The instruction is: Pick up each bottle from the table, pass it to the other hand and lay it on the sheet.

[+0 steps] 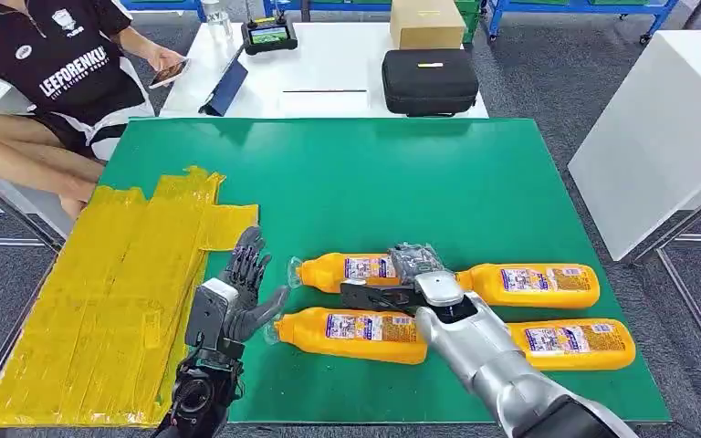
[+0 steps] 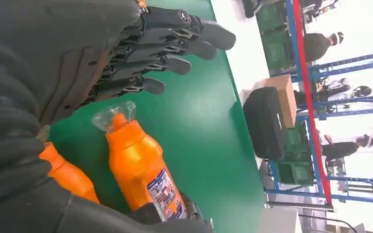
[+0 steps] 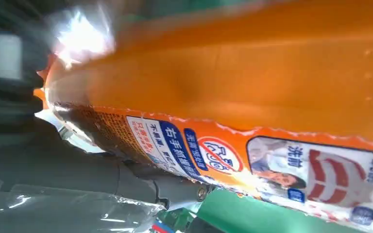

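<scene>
Right hand (image 1: 402,274) wraps the far-left bottle (image 1: 351,270), lying on the green table (image 1: 374,173); left hand (image 1: 246,283) waits spread, empty. Grip should firm up before lifting toward the yellow sheet (image 1: 109,301).

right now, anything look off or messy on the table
The yellow sheet is the odd bit: it is patched from strips, its far edge ragged and stepped, and it runs to the edge of the green mat. The four orange bottles lie flat and unspilled. The right hand rests over one.
</scene>
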Controlling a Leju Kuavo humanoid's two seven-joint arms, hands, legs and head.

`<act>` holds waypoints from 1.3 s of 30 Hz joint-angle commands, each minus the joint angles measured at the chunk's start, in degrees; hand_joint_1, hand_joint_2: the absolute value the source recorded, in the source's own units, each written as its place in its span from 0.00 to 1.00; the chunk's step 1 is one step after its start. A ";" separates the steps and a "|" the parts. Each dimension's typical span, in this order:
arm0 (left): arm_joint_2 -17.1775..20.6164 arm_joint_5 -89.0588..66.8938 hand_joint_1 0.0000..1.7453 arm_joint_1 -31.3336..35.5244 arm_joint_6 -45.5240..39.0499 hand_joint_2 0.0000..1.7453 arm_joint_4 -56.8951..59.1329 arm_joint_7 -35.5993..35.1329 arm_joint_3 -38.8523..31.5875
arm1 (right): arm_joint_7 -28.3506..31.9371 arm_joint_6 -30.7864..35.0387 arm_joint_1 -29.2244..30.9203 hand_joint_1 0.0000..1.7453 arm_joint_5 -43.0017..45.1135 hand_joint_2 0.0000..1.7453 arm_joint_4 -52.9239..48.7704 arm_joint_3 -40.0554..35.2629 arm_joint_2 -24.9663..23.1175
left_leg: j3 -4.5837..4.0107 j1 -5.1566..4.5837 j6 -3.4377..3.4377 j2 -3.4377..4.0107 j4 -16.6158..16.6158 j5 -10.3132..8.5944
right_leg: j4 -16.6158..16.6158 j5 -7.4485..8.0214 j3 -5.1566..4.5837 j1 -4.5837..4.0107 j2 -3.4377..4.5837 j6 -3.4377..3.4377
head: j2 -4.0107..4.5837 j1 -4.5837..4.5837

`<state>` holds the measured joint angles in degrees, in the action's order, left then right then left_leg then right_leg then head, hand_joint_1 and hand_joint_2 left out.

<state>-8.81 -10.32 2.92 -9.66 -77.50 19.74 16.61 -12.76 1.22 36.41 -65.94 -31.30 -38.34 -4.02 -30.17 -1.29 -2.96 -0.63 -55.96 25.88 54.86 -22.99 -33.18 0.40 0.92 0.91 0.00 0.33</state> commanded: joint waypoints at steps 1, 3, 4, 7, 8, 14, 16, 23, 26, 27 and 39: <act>0.98 0.54 0.00 1.32 -0.54 1.00 1.16 -0.23 -0.21 | -0.50 -0.06 0.57 1.00 -1.87 1.00 8.21 -0.54 -1.06 | 0.05 0.09 0.19 -0.04 0.02 0.02 | -0.08 -0.01 0.11 -0.08 -0.13 -0.01 | 0.00 0.00; 0.98 0.54 0.00 1.32 -0.54 1.00 1.16 -0.23 -0.21 | -0.50 -0.06 0.57 1.00 -1.87 1.00 8.21 -0.54 -1.06 | 0.04 0.10 0.23 -0.07 0.03 0.00 | -0.11 0.00 0.11 -0.10 -0.19 -0.01 | 0.00 0.02; 0.96 0.55 0.00 1.22 -0.55 1.00 1.06 -0.23 -0.19 | -0.51 0.03 0.50 1.00 -1.94 1.00 8.22 -0.50 -1.06 | 0.07 0.08 0.17 -0.06 0.02 0.01 | -0.09 0.00 0.13 -0.08 -0.15 -0.01 | 0.00 0.02; 0.89 0.55 0.00 0.76 -0.53 1.00 0.77 -0.24 -0.11 | -1.03 0.52 -0.06 1.00 -2.67 1.00 8.15 -0.09 -0.59 | -0.06 0.23 0.42 -0.06 -0.02 0.04 | -0.16 0.01 0.07 -0.22 -0.26 -0.03 | 0.00 0.02; 0.88 0.55 0.00 0.60 -0.52 1.00 0.80 -0.24 -0.08 | -0.94 0.93 -0.53 1.00 -2.67 1.00 8.03 0.07 -0.37 | 0.08 0.07 0.19 -0.07 0.03 0.01 | -0.09 0.00 0.14 -0.08 -0.19 -0.01 | 0.00 0.02; 0.36 0.00 0.00 -2.03 -0.78 1.00 -1.68 0.20 -1.07 | 0.09 10.34 -3.42 1.00 -2.28 1.00 3.80 5.37 -0.15 | 0.14 0.11 0.23 -0.07 0.05 0.00 | -0.17 0.03 0.21 -0.13 -0.22 -0.01 | 0.00 0.02; 0.38 -0.01 0.00 -2.15 -0.78 1.00 -1.81 0.20 -1.08 | 0.06 10.07 -3.07 1.00 -2.26 1.00 3.72 5.46 -0.20 | 0.13 0.12 0.25 -0.06 0.03 0.00 | -0.16 0.03 0.21 -0.14 -0.23 -0.01 | 0.00 0.02; 0.46 -1.17 0.00 -2.21 -0.97 1.00 -3.77 0.37 -1.58 | 6.06 21.71 -5.33 1.00 2.79 1.00 -2.74 13.36 -0.87 | 0.12 0.04 0.16 -0.01 0.00 0.01 | -0.07 0.02 0.17 -0.07 -0.15 0.00 | 0.00 0.02; 1.24 -1.91 0.00 -1.66 -0.39 1.00 -5.06 0.36 -0.60 | 12.15 27.70 -8.88 1.00 9.34 1.00 -9.88 18.85 -1.41 | 0.01 -0.01 0.13 -0.06 -0.03 0.00 | 0.00 0.01 0.06 -0.02 -0.16 0.02 | 0.00 0.00; 1.41 -2.24 0.00 -1.54 -0.08 1.00 -5.73 0.24 -0.02 | 14.11 28.89 -10.33 1.00 11.60 1.00 -11.93 20.12 -1.44 | -0.11 0.04 0.20 -0.16 -0.05 -0.01 | 0.00 -0.02 -0.01 -0.06 -0.26 0.01 | 0.00 0.02; 2.79 -1.36 0.00 1.65 0.11 1.00 -4.83 0.07 3.80 | 30.08 31.18 -21.22 1.00 32.30 1.00 -30.15 22.21 -3.02 | -0.66 0.14 0.32 -0.23 -0.15 0.12 | 0.06 -0.11 -0.53 -0.14 -0.28 0.10 | 0.00 0.02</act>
<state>-7.98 -12.33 1.34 -9.64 -84.13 20.15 17.70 14.51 32.50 17.40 -37.60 -53.96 -18.38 -6.34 -31.04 -1.33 -2.99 -0.88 -55.97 25.79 54.89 -22.93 -33.98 0.43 0.79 1.04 0.00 0.35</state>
